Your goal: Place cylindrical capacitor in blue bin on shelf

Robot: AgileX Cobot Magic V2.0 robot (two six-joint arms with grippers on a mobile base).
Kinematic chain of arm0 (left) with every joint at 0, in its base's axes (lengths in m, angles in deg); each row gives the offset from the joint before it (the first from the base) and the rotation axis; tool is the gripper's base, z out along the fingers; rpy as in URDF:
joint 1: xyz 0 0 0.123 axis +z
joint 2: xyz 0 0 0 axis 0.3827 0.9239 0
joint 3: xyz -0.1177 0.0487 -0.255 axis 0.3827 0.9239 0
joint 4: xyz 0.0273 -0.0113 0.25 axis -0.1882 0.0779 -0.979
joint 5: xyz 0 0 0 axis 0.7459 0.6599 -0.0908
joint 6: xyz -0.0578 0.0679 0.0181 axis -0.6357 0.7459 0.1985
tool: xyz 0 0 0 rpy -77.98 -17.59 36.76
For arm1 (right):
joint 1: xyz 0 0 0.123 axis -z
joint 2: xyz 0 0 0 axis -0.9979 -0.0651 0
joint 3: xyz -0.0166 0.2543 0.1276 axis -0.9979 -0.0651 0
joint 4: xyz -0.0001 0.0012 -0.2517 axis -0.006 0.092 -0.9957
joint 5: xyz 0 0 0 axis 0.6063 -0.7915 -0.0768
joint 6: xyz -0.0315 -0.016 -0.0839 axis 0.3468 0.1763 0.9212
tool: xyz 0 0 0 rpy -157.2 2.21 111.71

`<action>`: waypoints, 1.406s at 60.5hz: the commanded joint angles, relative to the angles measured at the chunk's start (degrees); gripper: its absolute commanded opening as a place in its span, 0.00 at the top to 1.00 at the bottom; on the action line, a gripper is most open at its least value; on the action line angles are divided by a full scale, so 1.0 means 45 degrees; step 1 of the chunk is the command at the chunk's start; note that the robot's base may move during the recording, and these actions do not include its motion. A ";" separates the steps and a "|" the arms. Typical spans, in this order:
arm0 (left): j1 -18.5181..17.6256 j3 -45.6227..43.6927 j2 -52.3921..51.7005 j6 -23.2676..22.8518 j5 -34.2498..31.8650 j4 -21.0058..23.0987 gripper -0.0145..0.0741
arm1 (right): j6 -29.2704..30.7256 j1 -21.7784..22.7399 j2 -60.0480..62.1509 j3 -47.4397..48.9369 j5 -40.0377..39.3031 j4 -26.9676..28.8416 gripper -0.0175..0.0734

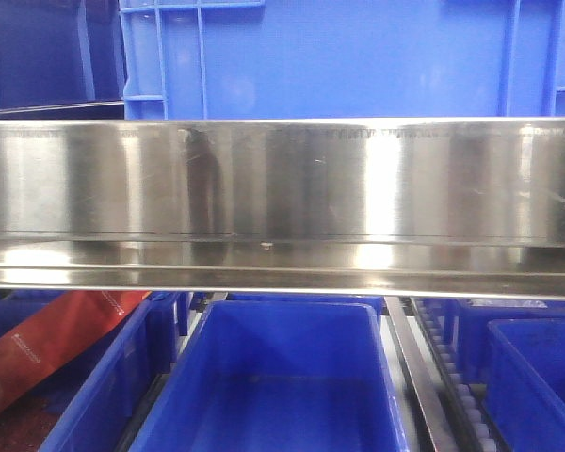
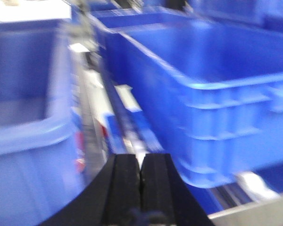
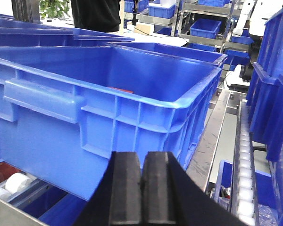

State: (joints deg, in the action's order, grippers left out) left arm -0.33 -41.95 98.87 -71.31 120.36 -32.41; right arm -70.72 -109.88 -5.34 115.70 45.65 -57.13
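Observation:
The shelf's shiny steel front rail [image 1: 282, 202] crosses the front view, with blue bins above and below it. An empty blue bin [image 1: 273, 377] sits below the rail at centre. My left gripper [image 2: 141, 162] is shut and empty, in front of a large blue bin [image 2: 212, 84]; that view is blurred. My right gripper [image 3: 142, 162] is shut and empty, close to the wall of another large blue bin [image 3: 108, 103]. The cylindrical capacitor is not in view. Neither gripper shows in the front view.
A red package [image 1: 61, 330] lies in the lower left bin. White roller tracks [image 1: 452, 377] and a steel divider [image 1: 410, 367] run between the lower bins. More blue bins [image 3: 273, 70] stand at the right, with rollers [image 3: 243, 160] beside them. A person stands behind [image 3: 96, 14].

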 commanded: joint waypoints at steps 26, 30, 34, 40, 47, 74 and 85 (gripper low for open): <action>0.3461 0.8503 -0.6139 0.0001 -0.4822 0.0602 0.96 | 0.0065 0.0060 0.0089 -0.0028 -0.0316 -0.0126 0.96; 0.3514 0.9346 -0.6139 0.0001 -0.5620 0.0602 0.96 | 0.0065 0.0060 0.0089 -0.0028 -0.0316 -0.0126 0.96; 0.3514 0.9769 -0.6139 0.0001 -0.6547 0.0602 0.96 | 0.0065 0.0060 0.0089 -0.0028 -0.0343 -0.0126 0.96; 0.3514 0.9769 -0.6139 0.0001 -0.6318 0.0602 0.96 | 0.0065 0.0060 0.0089 -0.0028 -0.0391 -0.0126 0.96; 0.3514 0.9769 -0.6139 0.0001 -0.6227 0.0602 0.96 | 0.0065 0.0060 0.0089 -0.0028 -0.0416 -0.0126 0.96; 0.3514 0.9769 -0.6139 0.0001 -0.6280 0.0602 0.96 | 0.0065 0.0060 0.0089 -0.0028 -0.0416 -0.0126 0.96; 0.3514 0.9769 -0.6139 0.0001 -0.6280 0.0602 0.96 | 0.0065 0.0060 0.0089 -0.0028 -0.0416 -0.0126 0.96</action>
State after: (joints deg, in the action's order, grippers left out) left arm 15.23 2.13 71.59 -71.31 93.24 -29.98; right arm -70.72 -109.83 -5.26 115.61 45.25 -57.25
